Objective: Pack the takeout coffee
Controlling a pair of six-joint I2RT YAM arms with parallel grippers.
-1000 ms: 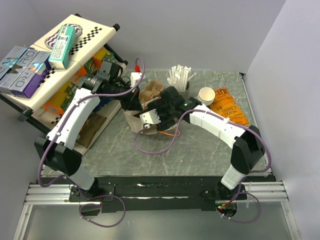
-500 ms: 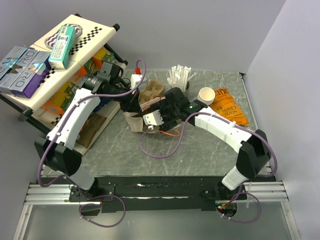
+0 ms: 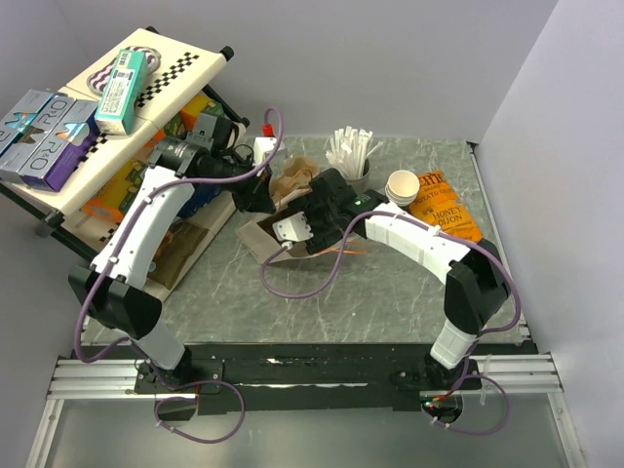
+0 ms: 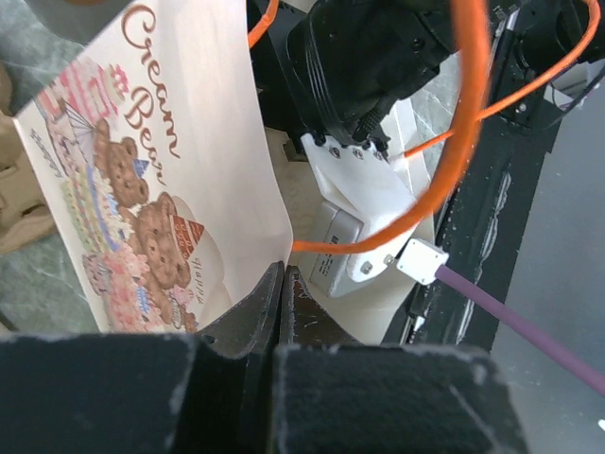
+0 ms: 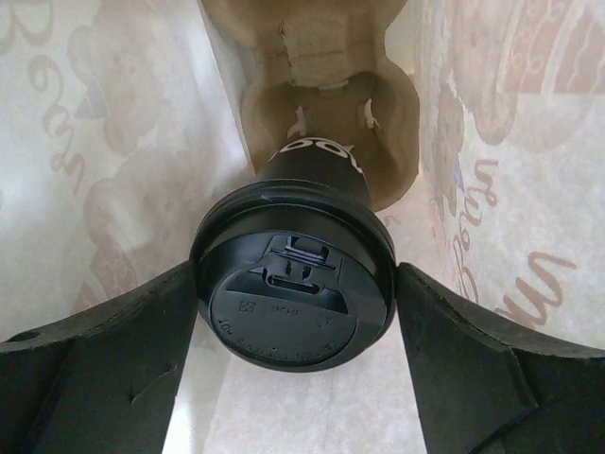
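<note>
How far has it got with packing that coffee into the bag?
Done: the coffee cup sits down inside the paper bag, over the cardboard cup tray at its bottom. In hand: the right gripper has a finger against each side of the lid, and the left gripper pinches the bag's edge. Left: release the cup and draw the arm out; whether it is fully seated in the tray I cannot tell.

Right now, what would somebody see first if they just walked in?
Probably the black-lidded takeout coffee, gripped by the right gripper inside a paper bag, over a pulp cup tray. Next, the cartoon bears on that bag, whose edge the left gripper pinches.
</note>
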